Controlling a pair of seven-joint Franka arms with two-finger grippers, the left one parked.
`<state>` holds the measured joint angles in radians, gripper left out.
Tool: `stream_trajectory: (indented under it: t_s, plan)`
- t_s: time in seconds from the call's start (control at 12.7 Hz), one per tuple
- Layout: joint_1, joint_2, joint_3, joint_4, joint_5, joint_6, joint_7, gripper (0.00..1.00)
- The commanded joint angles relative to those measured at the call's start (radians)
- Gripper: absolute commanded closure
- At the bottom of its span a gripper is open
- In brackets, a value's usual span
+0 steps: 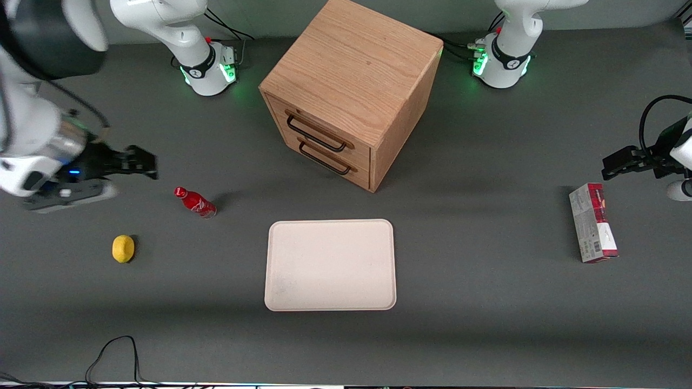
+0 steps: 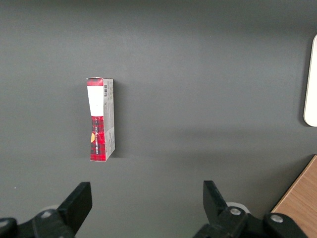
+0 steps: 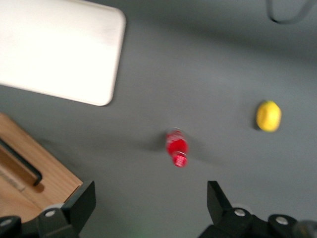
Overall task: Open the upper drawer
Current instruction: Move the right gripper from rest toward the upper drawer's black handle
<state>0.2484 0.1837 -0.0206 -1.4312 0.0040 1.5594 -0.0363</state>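
Note:
The upper drawer is the topmost of two light oak drawers in a boxy cabinet, with a long black wire handle; it sits flush with the cabinet front. The lower drawer has its own black handle. My gripper hangs above the table toward the working arm's end, well apart from the cabinet, fingers open and empty. In the right wrist view the gripper is open above bare table, with a cabinet corner and a piece of black handle showing.
A red bottle stands on the table beside my gripper, also in the right wrist view. A yellow lemon is nearer the camera. A white tray lies in front of the cabinet. A red-and-grey box lies toward the parked arm's end.

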Motion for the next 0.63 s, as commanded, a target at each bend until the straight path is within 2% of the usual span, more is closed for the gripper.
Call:
stream_trajectory:
  t_s: [0.0,0.24,0.55]
  plan:
    - [0.101,0.114,0.004,0.138,-0.001,-0.013,0.006,0.00]
    - [0.170,0.141,0.089,0.140,-0.007,-0.013,-0.081,0.00]
    - [0.285,0.148,0.103,0.120,-0.007,0.004,-0.210,0.00]
